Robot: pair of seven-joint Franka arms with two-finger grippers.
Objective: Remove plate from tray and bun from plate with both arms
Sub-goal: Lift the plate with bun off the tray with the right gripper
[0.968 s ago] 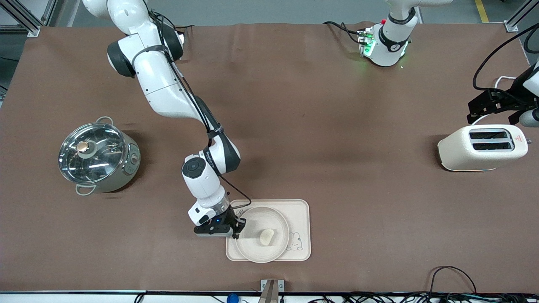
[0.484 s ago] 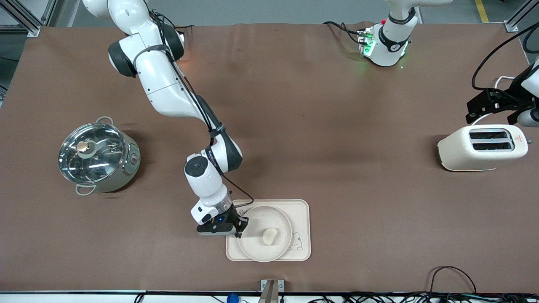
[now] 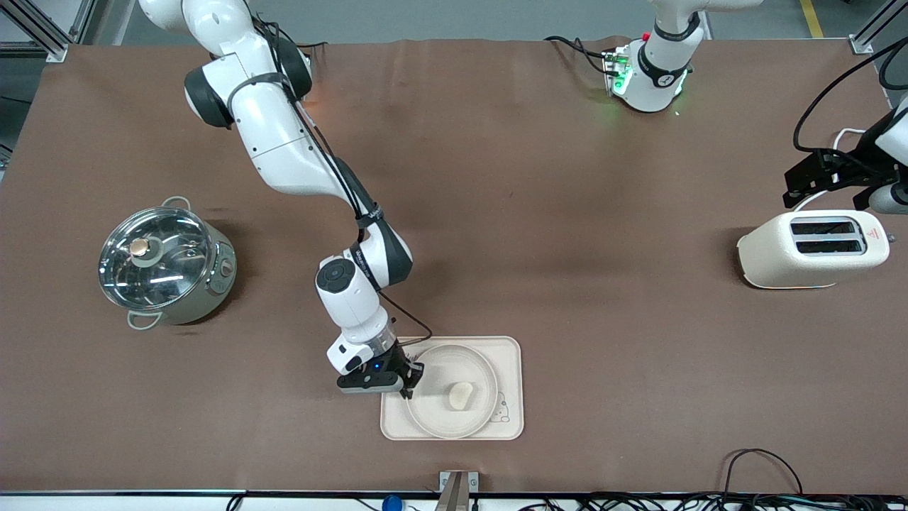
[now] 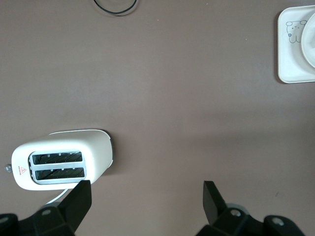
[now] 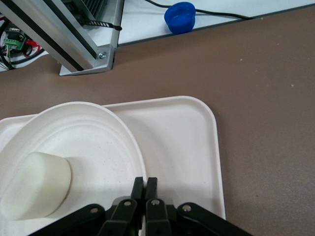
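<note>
The round cream plate (image 3: 438, 408) lies on the cream tray (image 3: 512, 355), which sits near the table's front edge. The small pale bun (image 3: 460, 395) lies in the plate. My right gripper (image 3: 410, 381) is shut on the plate's rim at the side toward the right arm's end. In the right wrist view its gripper (image 5: 145, 183) pinches the rim of the plate (image 5: 93, 137), with the bun (image 5: 34, 184) close by and the tray (image 5: 182, 132) under it. My left gripper (image 3: 828, 190) waits open and empty over the toaster; in its own view the gripper (image 4: 145, 196) is wide open.
A cream toaster (image 3: 812, 248) stands at the left arm's end, also in the left wrist view (image 4: 61, 160). A steel pot with a glass lid (image 3: 163, 262) stands at the right arm's end. Cables and a blue cap (image 5: 179, 17) lie off the front edge.
My right gripper has slid the plate with the bun a little across the tray toward the left arm's end, covering more of the rabbit drawing. The left arm has barely moved.
</note>
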